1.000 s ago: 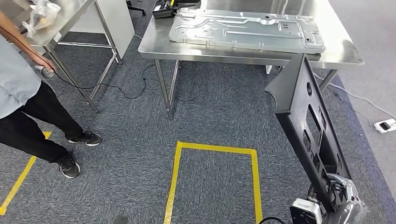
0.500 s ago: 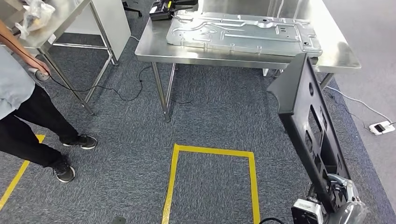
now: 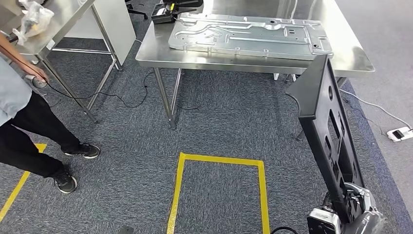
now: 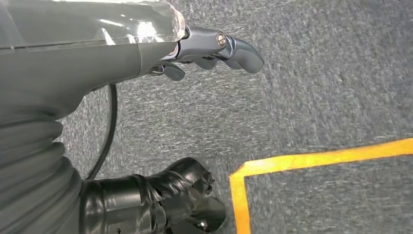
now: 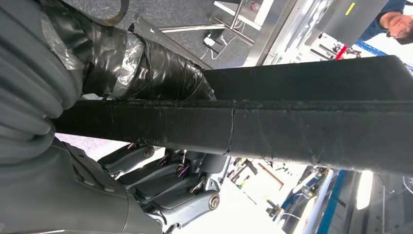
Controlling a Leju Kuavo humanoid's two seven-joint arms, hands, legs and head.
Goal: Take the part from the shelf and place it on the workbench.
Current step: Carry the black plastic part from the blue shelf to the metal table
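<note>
My right hand (image 3: 353,204) grips the lower end of a long black plastic part (image 3: 328,126), which stands almost upright at the right of the head view. Its top reaches the front edge of the steel workbench (image 3: 151,51). In the right wrist view the black part (image 5: 292,126) runs across the frame, with the taped thumb (image 5: 146,63) on one side and the fingers (image 5: 170,180) on the other. My left hand (image 4: 209,48) hangs over the grey carpet and holds nothing.
A large silver pressed metal plate (image 3: 248,34) covers much of the workbench, with a black device (image 3: 165,12) behind it. A person (image 3: 19,107) stands at the left beside a second steel table (image 3: 63,19). A yellow tape rectangle (image 3: 219,161) marks the carpet; a power strip (image 3: 402,132) lies right.
The whole view has shifted a little, with the workbench now lying further left in the picture. The person's feet have stayed in place. My right hand still holds the black part upright.
</note>
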